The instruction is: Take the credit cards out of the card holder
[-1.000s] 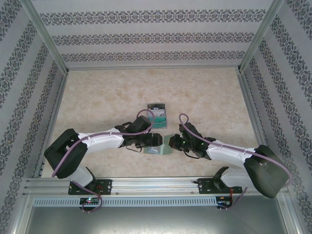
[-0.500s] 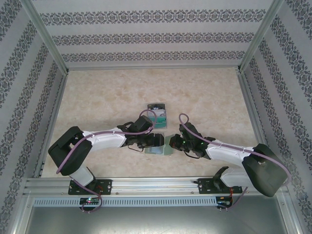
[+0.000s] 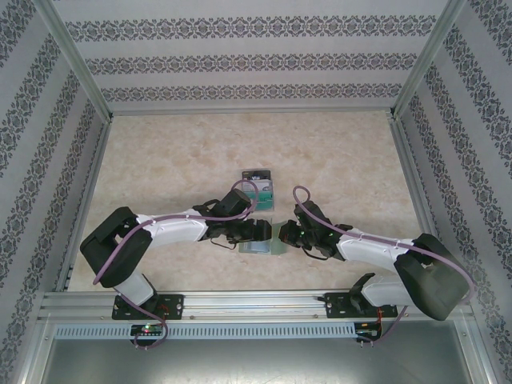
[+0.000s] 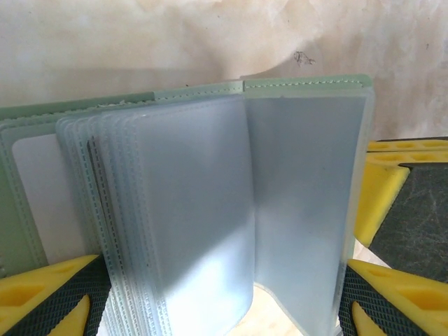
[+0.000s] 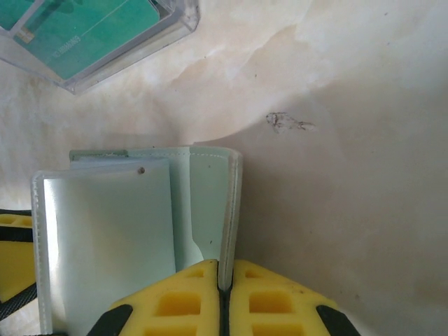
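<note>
The card holder (image 3: pixel 262 246) lies open near the front middle of the table, between both grippers. In the left wrist view its grey-green cover (image 4: pixel 301 85) and several pale glossy sleeves (image 4: pixel 189 210) fan out between my left gripper's (image 4: pixel 217 304) wide-apart yellow fingers (image 4: pixel 49 290), so that gripper is open. My right gripper (image 5: pixel 224 283) is shut on the holder's right cover edge (image 5: pixel 231 210), which stands upright. The credit cards (image 3: pixel 258 186), teal-faced, sit stacked in a clear case (image 5: pixel 91 31) just beyond the holder. A white card shows in the sleeve at the left.
Patterned walls and metal posts ring the beige marbled table (image 3: pixel 160 160). The metal rail (image 3: pixel 256 304) with the arm bases runs along the near edge. My right gripper's yellow finger (image 4: pixel 381 185) sits close at the holder's right side in the left wrist view.
My left gripper has slid right, over the card holder, and now stands closer to the right gripper. The right gripper has kept its hold on the cover.
</note>
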You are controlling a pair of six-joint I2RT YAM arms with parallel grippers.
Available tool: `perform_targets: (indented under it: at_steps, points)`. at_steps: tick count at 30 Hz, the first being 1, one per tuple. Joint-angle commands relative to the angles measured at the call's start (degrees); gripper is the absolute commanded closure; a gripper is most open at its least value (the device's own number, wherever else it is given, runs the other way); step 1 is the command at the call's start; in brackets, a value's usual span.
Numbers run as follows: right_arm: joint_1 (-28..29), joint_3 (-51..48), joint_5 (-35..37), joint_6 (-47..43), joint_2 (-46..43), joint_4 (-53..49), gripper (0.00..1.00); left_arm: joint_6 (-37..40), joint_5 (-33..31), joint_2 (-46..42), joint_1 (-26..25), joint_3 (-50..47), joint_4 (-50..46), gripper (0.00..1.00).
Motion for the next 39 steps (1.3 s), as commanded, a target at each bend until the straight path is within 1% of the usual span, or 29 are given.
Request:
perform_targets:
  at_steps: [1,11,21,31,37,39]
  points:
    - [0.16,-0.59,-1.67,-1.01,1.02,1.11,1.00,0.86,4.97,1.09,-1.46,1.90,4.97,0.17]
    - [0.03,-0.72,-1.67,-1.00,1.09,1.27,1.00,1.20,5.71,-0.51,-1.55,1.71,6.11,0.13]
    - [0.01,-0.73,-1.71,-0.90,1.50,1.46,1.00,1.09,6.91,-1.73,-1.54,1.82,7.04,0.14]
    - [0.00,-0.77,-1.52,-0.90,1.45,1.44,1.00,1.11,6.58,-1.72,-1.59,2.06,6.09,0.14]
    - [-0.39,-0.83,-0.98,-1.43,0.16,-0.34,1.00,1.81,5.07,-2.51,-1.55,2.10,4.07,0.13]
    - [-1.00,-0.95,-0.64,-1.99,-1.00,-1.46,0.93,2.07,4.33,-3.00,-1.55,2.00,3.09,0.13]
